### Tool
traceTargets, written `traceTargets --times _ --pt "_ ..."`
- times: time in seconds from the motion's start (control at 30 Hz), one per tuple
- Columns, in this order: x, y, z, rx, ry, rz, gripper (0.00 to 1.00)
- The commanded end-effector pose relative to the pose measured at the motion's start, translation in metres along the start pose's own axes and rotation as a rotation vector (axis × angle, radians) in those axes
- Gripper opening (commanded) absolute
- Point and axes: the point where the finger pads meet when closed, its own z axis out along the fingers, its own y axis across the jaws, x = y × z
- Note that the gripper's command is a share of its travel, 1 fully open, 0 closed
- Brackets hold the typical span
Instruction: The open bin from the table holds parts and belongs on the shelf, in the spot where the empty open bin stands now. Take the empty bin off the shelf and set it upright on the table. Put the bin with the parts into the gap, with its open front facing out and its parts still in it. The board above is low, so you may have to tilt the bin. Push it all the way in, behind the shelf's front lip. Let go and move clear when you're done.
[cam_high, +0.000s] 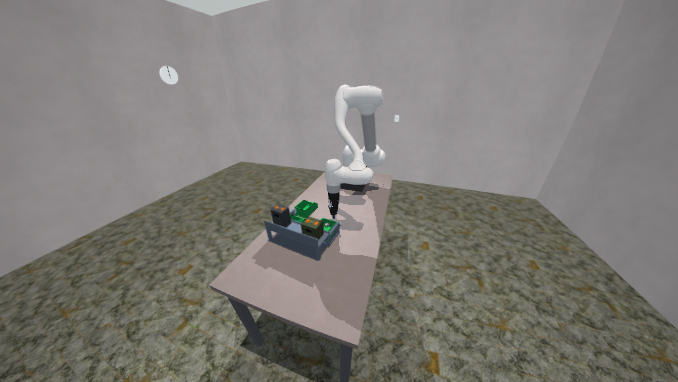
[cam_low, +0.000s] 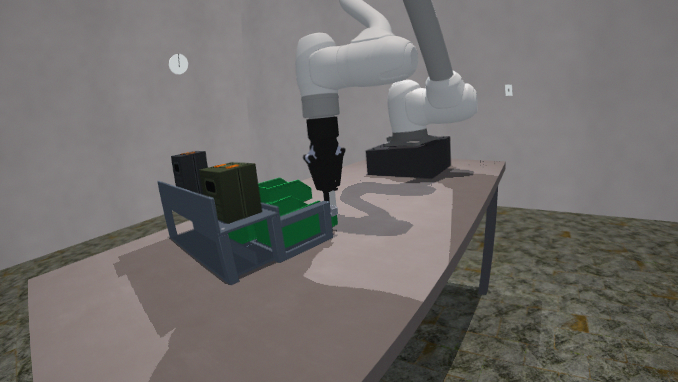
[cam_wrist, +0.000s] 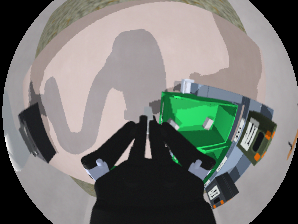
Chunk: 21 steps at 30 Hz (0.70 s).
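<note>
My gripper (cam_high: 334, 215) (cam_low: 330, 212) (cam_wrist: 147, 112) is shut, pointing down, with its tips low beside the outer end of a green open bin (cam_high: 327, 223) (cam_low: 302, 231) (cam_wrist: 192, 112). Only a small light grey piece shows at the tips. This bin lies in the right side of the blue-grey shelf (cam_high: 292, 240) (cam_low: 190, 206). Its end reaches slightly past the shelf's corner post. Small grey parts (cam_wrist: 208, 123) lie inside. Whether it sits behind the front lip is hidden. Another green bin (cam_high: 306, 206) (cam_low: 285, 190) is farther back left; its inside is partly hidden.
A dark box (cam_high: 280, 216) (cam_low: 190, 170) (cam_wrist: 222, 191) and an olive box (cam_high: 312, 228) (cam_low: 232, 192) (cam_wrist: 256, 137) stand on the shelf's upper board. More green shows between the two sides of the shelf. The arm's black base (cam_low: 407, 157) (cam_wrist: 37, 132) stands at the far end of the table.
</note>
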Motion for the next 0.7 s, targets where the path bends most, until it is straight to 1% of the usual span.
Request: traceTargets --times 0.0,0.67 --pt "-0.0024 0.0002 0.002 -0.002 -0.002 0.004 0.1" --pt "-0.0045 0.0004 0.002 -0.002 -0.002 0.004 0.1"
